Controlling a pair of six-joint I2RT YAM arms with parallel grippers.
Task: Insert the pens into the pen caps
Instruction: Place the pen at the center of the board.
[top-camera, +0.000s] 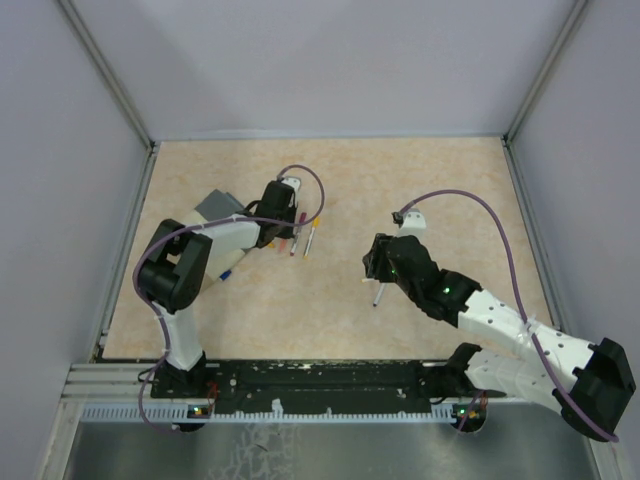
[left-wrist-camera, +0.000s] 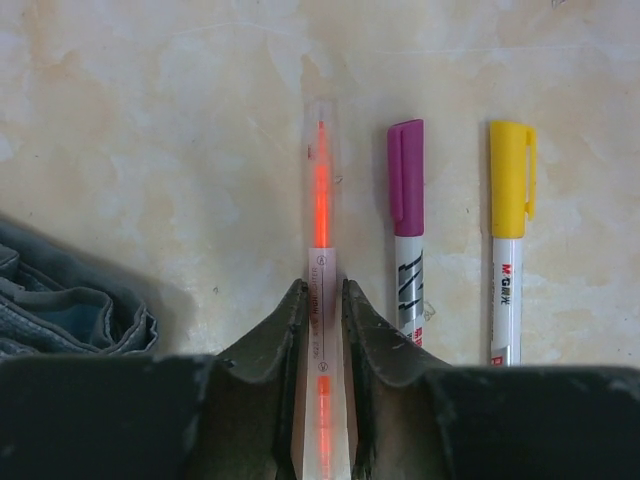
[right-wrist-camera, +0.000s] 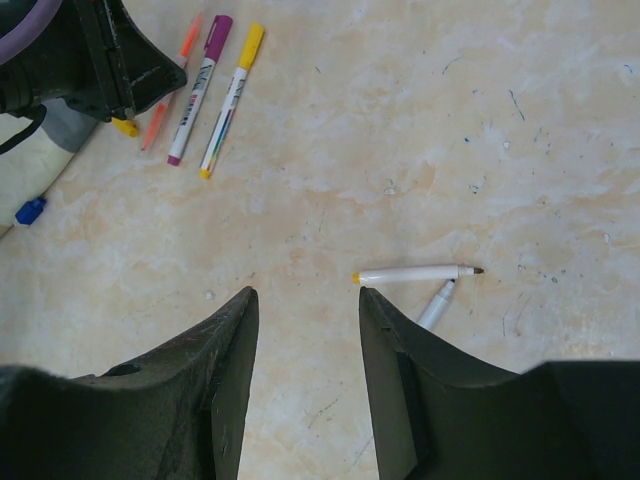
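In the left wrist view we see the orange pen (left-wrist-camera: 321, 200) at centre frame, the left gripper (left-wrist-camera: 322, 300) closed on its barrel, a magenta-capped pen (left-wrist-camera: 405, 230) and a yellow-capped pen (left-wrist-camera: 510, 240) just right of it. The right wrist view shows an uncapped white pen (right-wrist-camera: 415, 272) at lower right, near the right gripper (right-wrist-camera: 305, 320), jaws wide and empty, well apart across the table (right-wrist-camera: 400, 130) from the others at upper left.
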